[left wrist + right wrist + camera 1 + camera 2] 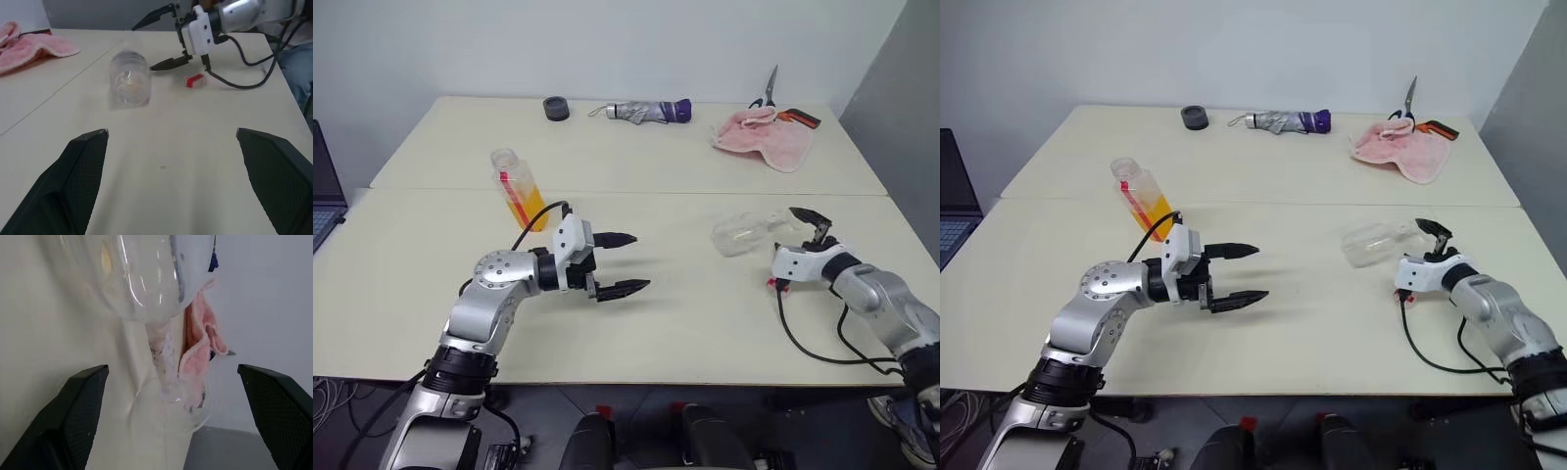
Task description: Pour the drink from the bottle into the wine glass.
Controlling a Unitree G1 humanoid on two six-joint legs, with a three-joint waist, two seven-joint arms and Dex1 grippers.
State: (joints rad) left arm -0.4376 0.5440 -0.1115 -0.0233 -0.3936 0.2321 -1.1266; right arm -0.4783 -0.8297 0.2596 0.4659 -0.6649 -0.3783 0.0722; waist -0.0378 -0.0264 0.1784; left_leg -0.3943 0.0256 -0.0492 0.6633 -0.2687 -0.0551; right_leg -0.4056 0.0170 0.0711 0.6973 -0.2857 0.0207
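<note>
Head views showed the wine glass [742,235] lying toppled before our right gripper [811,224], jaws spread and empty; we judged it should clasp the stem squarely, then right it.

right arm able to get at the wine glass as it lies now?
Probably yes. The wine glass lies on its side on the table, right in front of the open right tool, its stem between the fingers, nothing in the way.
</note>
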